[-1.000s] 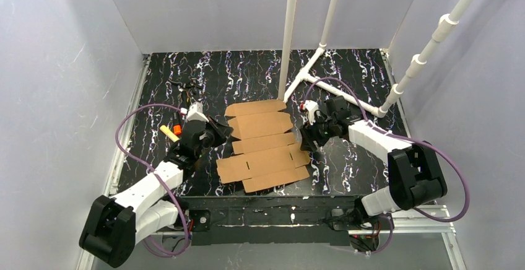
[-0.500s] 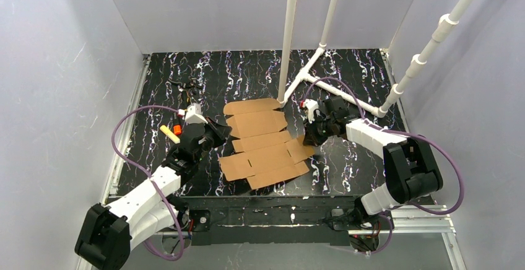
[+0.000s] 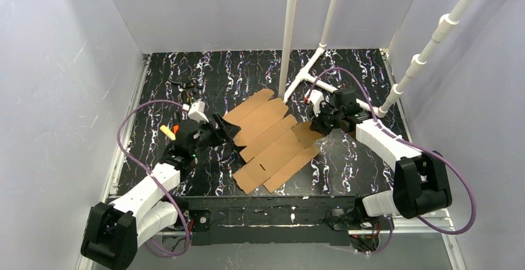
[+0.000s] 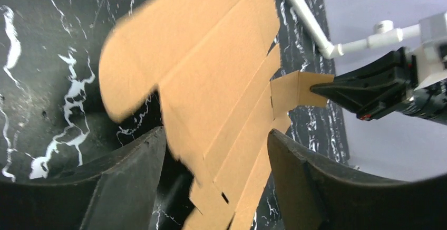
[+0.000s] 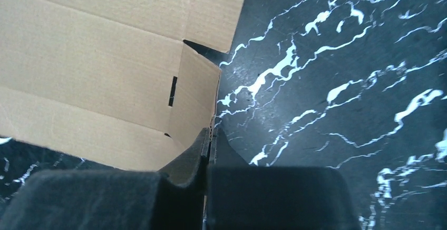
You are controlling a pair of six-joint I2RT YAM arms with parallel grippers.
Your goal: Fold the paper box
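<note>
The paper box is a flat brown die-cut sheet with flaps and slits, lying slantwise mid-table. My right gripper is shut on a small side flap at the sheet's right edge; in the right wrist view the flap's edge runs between the closed pads of the gripper. My left gripper is open at the sheet's left edge. In the left wrist view the paper box lies beyond and between the spread fingers of the gripper, untouched, and the right gripper pinches the far flap.
A white pipe frame lies at the back right with upright pipes just behind the sheet. A yellow and orange item lies left of the left arm, small dark clutter farther back. Grey walls enclose the table.
The right gripper shut on the side flap and drew it back, swinging the sheet round. The left gripper opened and let go of the sheet's left edge.
</note>
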